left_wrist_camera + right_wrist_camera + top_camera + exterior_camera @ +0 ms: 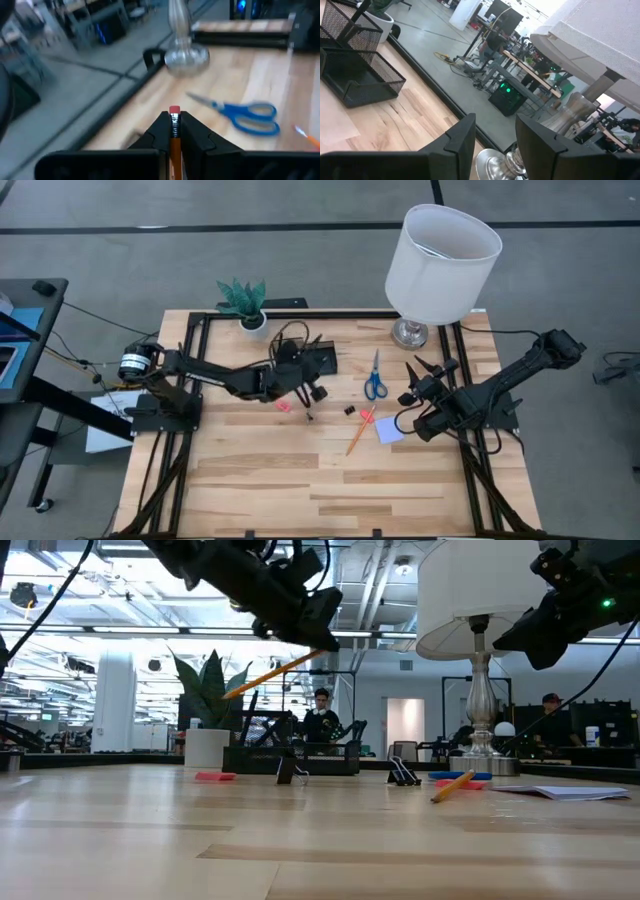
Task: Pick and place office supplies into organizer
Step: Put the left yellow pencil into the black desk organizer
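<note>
My left gripper (316,640) is raised above the table near the black organizer (305,356) and is shut on an orange pencil (265,676). On the table lie a pink eraser (283,406), two small black clips (351,410), blue-handled scissors (375,378), a second orange pencil (359,431) and a pale blue note pad (390,430). My right gripper (414,382) hovers open beside the lamp, above the note pad's far side, with nothing between its fingers (465,137). My left gripper pinches the pencil near its eraser end (174,131) between its two fingers; the pink eraser (174,110) sticks out just past the fingertips. The fingers come nearly level from the table's left. The pencil is lifted clear and tilted, its long shaft (245,686) slanting down toward the left.
A white-shaded lamp (440,260) stands at the far right, its metal base (186,57) close to the scissors (240,114). A potted plant (245,305) stands at the far left. The near half of the wooden table (300,490) is bare boards.
</note>
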